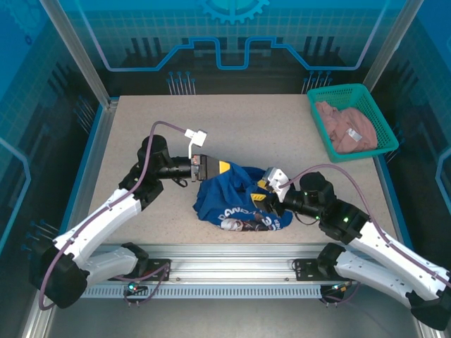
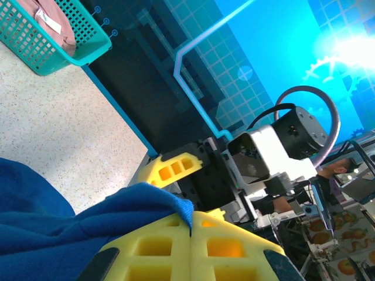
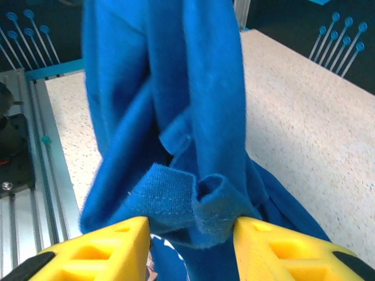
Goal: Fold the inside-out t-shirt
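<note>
The inside-out t-shirt (image 1: 236, 201) is royal blue and lies bunched at the table's middle front, with pale print showing along its near edge. My left gripper (image 1: 227, 167) is at the shirt's upper left corner. In the left wrist view its yellow fingers (image 2: 191, 227) are pressed together on a fold of the blue cloth (image 2: 64, 225). My right gripper (image 1: 260, 191) is at the shirt's right side. Its fingers (image 3: 190, 237) stand apart, and a rolled hem of the t-shirt (image 3: 199, 111) lies loosely between them.
A teal basket (image 1: 318, 120) at the back right corner holds a pinkish-beige garment (image 1: 345, 127); the basket (image 2: 55, 55) also appears in the left wrist view. Bare speckled tabletop (image 1: 239, 127) lies behind the shirt. A metal rail (image 1: 232, 257) runs along the near edge.
</note>
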`<move>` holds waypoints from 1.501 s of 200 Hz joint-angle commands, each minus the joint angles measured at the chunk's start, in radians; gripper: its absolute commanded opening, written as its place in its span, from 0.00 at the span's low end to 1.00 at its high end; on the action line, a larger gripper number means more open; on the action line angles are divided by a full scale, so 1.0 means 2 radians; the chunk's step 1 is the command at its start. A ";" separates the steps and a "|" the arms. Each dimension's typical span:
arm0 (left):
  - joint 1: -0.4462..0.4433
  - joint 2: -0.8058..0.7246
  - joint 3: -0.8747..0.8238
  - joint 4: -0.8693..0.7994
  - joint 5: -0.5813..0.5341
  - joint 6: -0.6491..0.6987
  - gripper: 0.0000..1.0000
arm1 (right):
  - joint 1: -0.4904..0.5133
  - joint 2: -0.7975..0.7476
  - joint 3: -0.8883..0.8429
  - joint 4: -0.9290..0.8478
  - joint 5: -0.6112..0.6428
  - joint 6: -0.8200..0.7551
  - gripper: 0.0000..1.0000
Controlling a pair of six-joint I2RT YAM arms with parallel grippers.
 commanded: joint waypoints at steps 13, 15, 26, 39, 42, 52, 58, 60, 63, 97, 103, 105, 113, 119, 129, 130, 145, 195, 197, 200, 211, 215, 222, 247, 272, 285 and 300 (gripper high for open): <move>0.002 -0.004 0.003 -0.029 -0.004 0.030 0.00 | 0.004 -0.001 0.035 -0.002 -0.002 -0.036 0.42; 0.002 -0.004 0.003 -0.029 -0.003 0.030 0.00 | 0.004 -0.001 0.037 -0.004 -0.001 -0.038 0.42; 0.002 -0.004 0.003 -0.032 -0.006 0.035 0.00 | 0.006 0.003 0.048 -0.015 0.000 -0.051 0.42; 0.002 -0.002 0.006 -0.044 -0.009 0.042 0.00 | 0.018 0.013 0.069 -0.028 0.006 -0.066 0.42; 0.002 -0.002 0.006 -0.045 -0.010 0.042 0.00 | 0.023 0.017 0.074 -0.031 0.008 -0.071 0.42; 0.002 -0.001 0.007 -0.050 -0.013 0.046 0.00 | 0.040 0.035 0.097 -0.041 0.019 -0.087 0.40; 0.002 -0.001 0.006 -0.050 -0.013 0.046 0.00 | 0.051 0.052 0.109 -0.053 0.029 -0.095 0.38; 0.002 -0.001 0.007 -0.049 -0.013 0.046 0.00 | 0.054 0.057 0.113 -0.056 0.032 -0.098 0.37; 0.002 -0.001 0.006 -0.049 -0.013 0.045 0.00 | 0.057 0.067 0.118 -0.062 0.037 -0.102 0.36; 0.002 -0.004 0.006 -0.048 -0.011 0.044 0.00 | 0.069 0.129 0.136 -0.081 0.076 -0.118 0.32; 0.002 -0.005 0.007 -0.050 -0.010 0.044 0.00 | 0.068 0.132 0.136 -0.081 0.083 -0.118 0.32; 0.002 -0.005 0.008 -0.051 -0.010 0.044 0.00 | 0.069 0.133 0.136 -0.081 0.085 -0.119 0.33; 0.002 -0.005 0.007 -0.051 -0.010 0.044 0.00 | 0.069 0.138 0.136 -0.083 0.090 -0.121 0.33; 0.002 -0.006 0.007 -0.051 -0.009 0.044 0.00 | 0.069 0.141 0.136 -0.087 0.093 -0.122 0.34; 0.002 -0.008 0.007 -0.052 -0.009 0.044 0.00 | 0.069 0.145 0.137 -0.091 0.101 -0.121 0.35; 0.002 -0.008 0.007 -0.052 -0.009 0.044 0.00 | 0.069 0.146 0.137 -0.091 0.102 -0.121 0.35; 0.002 -0.009 0.007 -0.052 -0.010 0.042 0.00 | 0.069 0.153 0.136 -0.099 0.117 -0.122 0.35; 0.002 -0.014 0.006 -0.048 -0.008 0.038 0.00 | 0.075 0.177 0.134 -0.108 0.156 -0.121 0.35; 0.002 -0.014 0.006 -0.048 -0.008 0.038 0.00 | 0.076 0.178 0.134 -0.108 0.158 -0.121 0.35; 0.002 -0.014 0.006 -0.049 -0.008 0.038 0.00 | 0.076 0.179 0.134 -0.109 0.161 -0.121 0.35; 0.002 -0.015 0.006 -0.049 -0.007 0.038 0.00 | 0.076 0.183 0.134 -0.105 0.171 -0.119 0.35; 0.002 -0.016 0.006 -0.050 -0.007 0.038 0.00 | 0.076 0.185 0.135 -0.103 0.174 -0.118 0.35; 0.002 -0.016 0.006 -0.050 -0.007 0.038 0.00 | 0.076 0.189 0.136 -0.098 0.176 -0.116 0.33; 0.002 -0.016 0.005 -0.053 -0.010 0.041 0.00 | 0.076 0.199 0.140 -0.075 0.171 -0.110 0.12; 0.010 -0.016 0.000 -0.065 -0.028 0.051 0.00 | 0.051 0.160 0.135 -0.057 0.095 -0.074 0.00; 0.020 -0.015 -0.006 -0.057 -0.030 0.047 0.00 | 0.008 0.119 0.115 -0.032 -0.010 -0.029 0.00; 0.026 -0.015 -0.009 -0.061 -0.044 0.055 0.00 | -0.040 0.082 0.091 0.005 -0.112 0.023 0.00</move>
